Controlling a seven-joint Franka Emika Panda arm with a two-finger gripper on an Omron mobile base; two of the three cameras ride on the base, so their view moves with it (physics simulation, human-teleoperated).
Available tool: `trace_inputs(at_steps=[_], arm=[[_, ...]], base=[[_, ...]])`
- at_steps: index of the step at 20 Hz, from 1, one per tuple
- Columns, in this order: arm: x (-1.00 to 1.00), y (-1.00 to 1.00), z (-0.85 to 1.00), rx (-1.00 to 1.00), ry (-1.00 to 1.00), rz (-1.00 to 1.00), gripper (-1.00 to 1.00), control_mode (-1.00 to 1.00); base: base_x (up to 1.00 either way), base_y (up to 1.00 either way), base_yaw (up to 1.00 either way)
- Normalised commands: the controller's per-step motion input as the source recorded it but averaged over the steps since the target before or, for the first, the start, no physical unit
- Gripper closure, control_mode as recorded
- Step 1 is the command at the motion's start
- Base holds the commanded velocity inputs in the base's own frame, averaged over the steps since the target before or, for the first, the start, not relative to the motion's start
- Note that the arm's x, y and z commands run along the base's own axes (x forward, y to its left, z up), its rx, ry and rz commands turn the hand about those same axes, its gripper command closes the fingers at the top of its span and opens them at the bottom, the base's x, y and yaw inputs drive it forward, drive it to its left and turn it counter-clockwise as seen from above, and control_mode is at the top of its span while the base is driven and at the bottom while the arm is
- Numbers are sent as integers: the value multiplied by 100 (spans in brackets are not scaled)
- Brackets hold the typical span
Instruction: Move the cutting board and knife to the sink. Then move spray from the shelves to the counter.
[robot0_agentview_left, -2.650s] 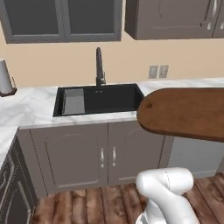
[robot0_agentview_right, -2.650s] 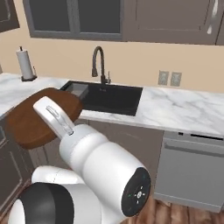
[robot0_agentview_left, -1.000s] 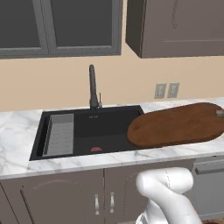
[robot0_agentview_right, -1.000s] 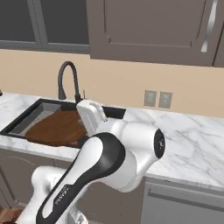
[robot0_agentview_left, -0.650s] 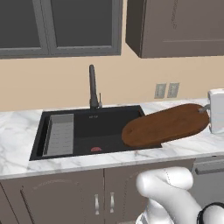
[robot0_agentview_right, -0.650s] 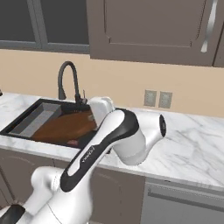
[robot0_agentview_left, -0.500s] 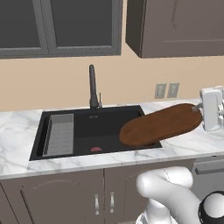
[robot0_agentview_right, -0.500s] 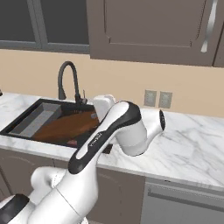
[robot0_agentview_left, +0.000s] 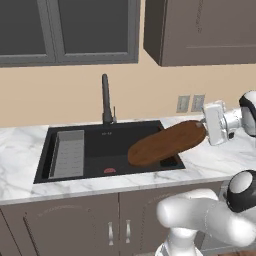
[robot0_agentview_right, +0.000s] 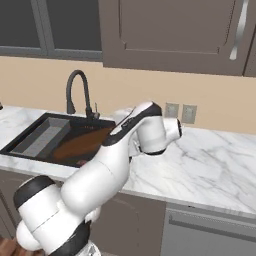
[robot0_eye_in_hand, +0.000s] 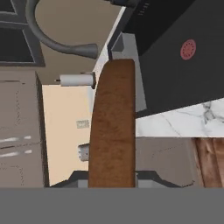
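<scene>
My gripper (robot0_agentview_left: 204, 131) is shut on the right end of the cutting board (robot0_agentview_left: 167, 142), a reddish-brown wooden board. The board slopes down to the left, with its far end over the right part of the dark sink (robot0_agentview_left: 100, 145), in front of the faucet (robot0_agentview_left: 105, 97). In the right base view my arm covers part of the cutting board (robot0_agentview_right: 82, 142) above the sink (robot0_agentview_right: 30, 136). In the hand view the cutting board (robot0_eye_in_hand: 113, 127) runs away from the gripper (robot0_eye_in_hand: 112, 180) toward the sink (robot0_eye_in_hand: 175, 48). The knife, spray and shelves are out of view.
A grey rack (robot0_agentview_left: 67, 152) lies in the sink's left half, with a red drain (robot0_agentview_left: 109, 170) in the basin floor. White marble counter (robot0_agentview_right: 210, 165) spreads right of the sink under two wall outlets (robot0_agentview_left: 190, 103). A paper-towel roll (robot0_eye_in_hand: 76, 80) stands by the wall.
Over the last second my gripper has carried the cutting board left and tipped its far end down over the sink. Before that the base drove, shifting both base views.
</scene>
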Motion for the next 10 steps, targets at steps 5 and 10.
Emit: trace_inputs(at_steps=[5,10], arm=[[100,32,-77,-6,0,7,100,-100],[94,5,-71,-4,0,8,100,-100]], base=[[0,0,0],[0,0,0]])
